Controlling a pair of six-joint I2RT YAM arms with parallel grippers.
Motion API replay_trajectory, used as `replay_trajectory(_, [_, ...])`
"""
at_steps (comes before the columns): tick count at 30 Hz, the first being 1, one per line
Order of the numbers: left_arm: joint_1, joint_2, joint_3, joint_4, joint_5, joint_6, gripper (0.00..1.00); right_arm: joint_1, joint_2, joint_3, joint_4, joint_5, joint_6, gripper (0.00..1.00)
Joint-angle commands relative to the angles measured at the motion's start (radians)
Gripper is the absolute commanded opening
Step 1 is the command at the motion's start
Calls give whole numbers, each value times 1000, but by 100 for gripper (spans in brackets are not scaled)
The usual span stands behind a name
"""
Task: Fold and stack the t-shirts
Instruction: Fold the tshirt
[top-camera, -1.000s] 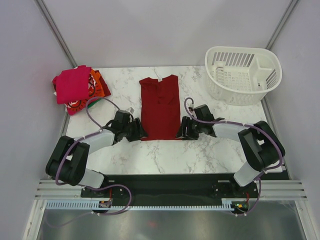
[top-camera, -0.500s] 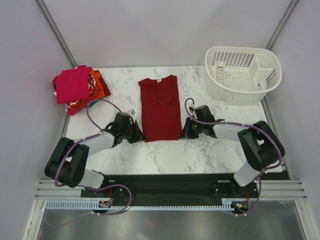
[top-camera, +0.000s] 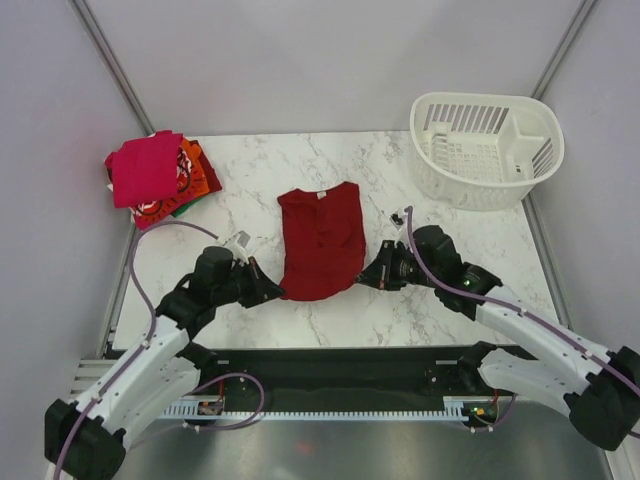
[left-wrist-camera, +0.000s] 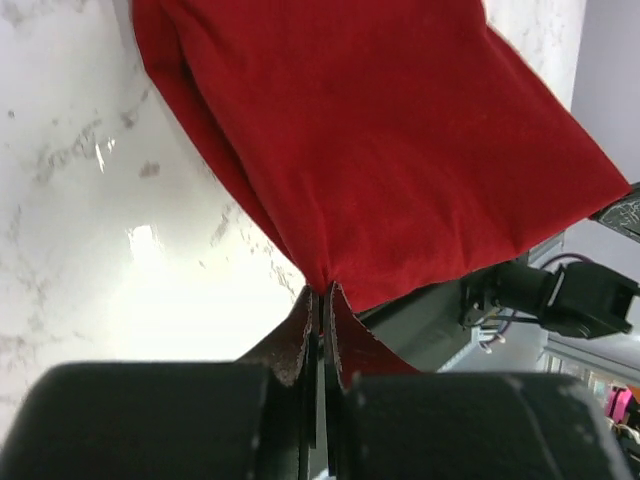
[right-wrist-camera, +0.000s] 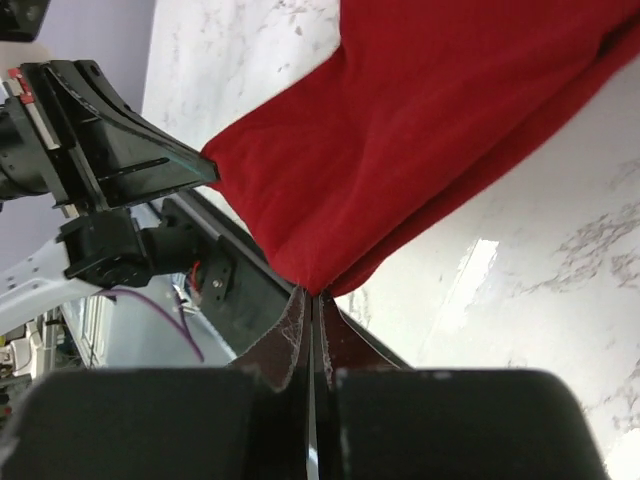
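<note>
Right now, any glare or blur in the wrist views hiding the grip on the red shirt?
Left wrist: blown-out glare patch on the marble table beside the pinch; the left tool is soft up close, but the dark red t-shirt corner in its tips reads clearly. Right wrist: glare streak on the marble, right tool equally soft, pinch legible. Top external: even light, sharp.

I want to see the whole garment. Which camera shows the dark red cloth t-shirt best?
The top external view: the dark red cloth t-shirt shows nearly whole, neck label to hem. Each wrist view shows only part of it, pinched in the left claw and right claw.
</note>
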Motion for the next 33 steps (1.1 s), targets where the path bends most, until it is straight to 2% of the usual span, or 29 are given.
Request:
replay_trajectory(1, [-10, -110, 57, -213, 13, -71, 2, 30, -94, 9, -113, 77, 75, 0])
replay_trajectory(4, [-12, -158, 176, -334, -18, -44, 2, 38, -157, 68, -179, 112, 70, 0])
replay_trajectory(6, [-12, -138, 241, -423, -91, 7, 2, 38, -154, 134, -212, 158, 47, 0])
replay_trajectory(10, [-12, -35, 406, -452, -162, 79, 2, 38, -64, 255, -300, 245, -42, 0])
replay_trajectory(19, [-10, 378, 710, -434, -239, 231, 2, 24, 165, 466, -343, 405, -134, 0])
replay_trajectory(25, [-1, 656, 903, -423, -239, 310, 2, -57, 297, 540, -335, 379, -163, 0])
replay_trajectory(33, [45, 919, 1123, -425, -183, 378, 2, -157, 452, 583, -286, 293, -204, 0])
